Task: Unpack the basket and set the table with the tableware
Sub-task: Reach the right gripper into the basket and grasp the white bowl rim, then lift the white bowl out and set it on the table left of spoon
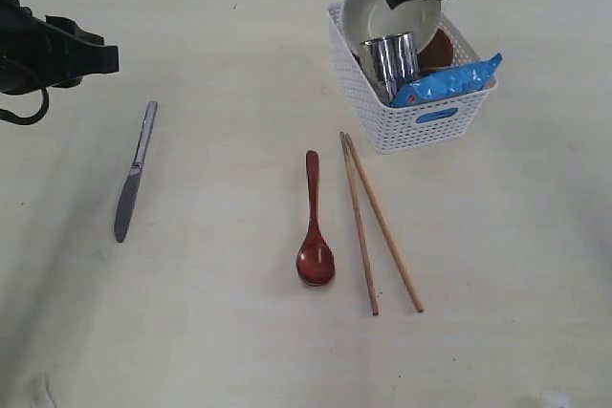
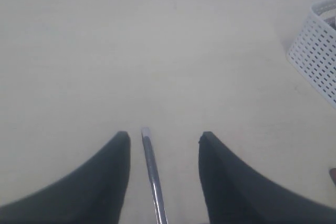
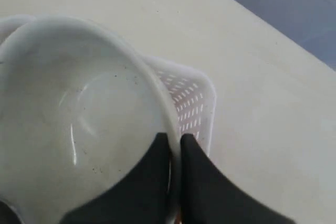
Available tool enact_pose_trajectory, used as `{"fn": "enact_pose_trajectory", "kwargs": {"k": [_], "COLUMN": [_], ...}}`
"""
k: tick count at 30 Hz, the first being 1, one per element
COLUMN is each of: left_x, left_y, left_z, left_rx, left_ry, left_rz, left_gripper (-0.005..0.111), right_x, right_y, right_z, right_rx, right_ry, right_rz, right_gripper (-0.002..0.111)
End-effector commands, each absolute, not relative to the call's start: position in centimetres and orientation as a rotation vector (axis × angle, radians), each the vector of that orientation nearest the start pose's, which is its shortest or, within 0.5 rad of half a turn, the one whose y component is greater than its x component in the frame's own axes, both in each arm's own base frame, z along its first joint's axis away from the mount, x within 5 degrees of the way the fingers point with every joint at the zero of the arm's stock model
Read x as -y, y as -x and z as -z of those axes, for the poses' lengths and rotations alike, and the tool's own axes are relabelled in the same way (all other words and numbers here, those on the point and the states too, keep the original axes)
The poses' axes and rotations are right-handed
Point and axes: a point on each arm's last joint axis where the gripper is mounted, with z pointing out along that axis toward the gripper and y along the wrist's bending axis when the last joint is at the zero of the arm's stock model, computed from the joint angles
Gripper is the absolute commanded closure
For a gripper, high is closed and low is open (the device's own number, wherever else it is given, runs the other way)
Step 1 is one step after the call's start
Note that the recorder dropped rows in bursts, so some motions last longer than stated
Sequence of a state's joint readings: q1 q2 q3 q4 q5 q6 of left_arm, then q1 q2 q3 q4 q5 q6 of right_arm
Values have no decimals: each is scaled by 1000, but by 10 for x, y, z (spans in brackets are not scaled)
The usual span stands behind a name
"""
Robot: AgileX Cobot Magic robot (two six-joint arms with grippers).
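Right gripper (image 3: 174,139): jaws clenched on the rim of the white bowl (image 3: 79,108), one finger inside the rim and one outside. A thin-edge pinch is judged the only workable hold here, the bowl being too wide to span.

- The bowl is seen tilted on edge in the basket (image 1: 411,131), its rim the topmost thing there. This is probably why it is taken first.
- Just below the clenched jaws, in the basket, the steel cup (image 1: 390,59) is noted, with the brown plate (image 1: 438,50) beside it and the blue packet (image 1: 445,81) laid across the front corner. The packet is not tableware.
- No fork can be made out.

Left gripper (image 2: 164,136): jaws released and spread, nothing held.

- The end of the knife (image 2: 152,177) is seen on the line between the two fingers, lying flat on the table (image 1: 239,351) and untouched.
- The gripper is judged parked clear of the basket so the right arm is not crowded.

Well away from both sets of jaws, the wooden spoon (image 1: 314,226) and the two chopsticks (image 1: 378,222) are laid on the table, lengthwise and side by side, as for a place setting.

Step in hand, as judged: bowl gripped, lift not yet made. The tilted bowl may swing on so narrow a hold.
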State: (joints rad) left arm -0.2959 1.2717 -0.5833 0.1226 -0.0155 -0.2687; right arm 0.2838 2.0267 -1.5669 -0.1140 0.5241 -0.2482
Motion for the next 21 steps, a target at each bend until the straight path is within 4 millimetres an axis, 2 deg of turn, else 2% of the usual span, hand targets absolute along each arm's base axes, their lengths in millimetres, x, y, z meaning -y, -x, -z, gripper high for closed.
{"fn": "enact_pose_trajectory", "kwargs": {"k": [1,6,10,12,13,16,21], "left_x": [71,71,71,71,71,71,71], "left_y": [-236,-236,-236,-236,-236,-236,-236], "left_z": [-231,-231,-231,-231,-231,-231,-231], "left_rx": [-2156,-2156,-2156,-2156,-2156,-2156,-2156], "left_ry": [-166,-166,-166,-166,-166,-166,-166], "left_rz": [252,252,252,252,252,252,252], "left_gripper": [66,66,66,66,66,66,66], "right_x": [-118,-114,-117,-124,-132,-149,-179], "right_y": [-430,-411,-397,-391,-387,-379,-365], "right_z": [-258,-308,-328,-327,-325,-318,-290], "right_rx": [-2289,-2201,-2216,-2254,-2277,-2327,-2478], "right_ry": [722,653,573,550,576,643,773], "right_rz": [108,69,-59,-179,-267,-386,-497], "right_gripper": [108,108,108,108,108,108,108]}}
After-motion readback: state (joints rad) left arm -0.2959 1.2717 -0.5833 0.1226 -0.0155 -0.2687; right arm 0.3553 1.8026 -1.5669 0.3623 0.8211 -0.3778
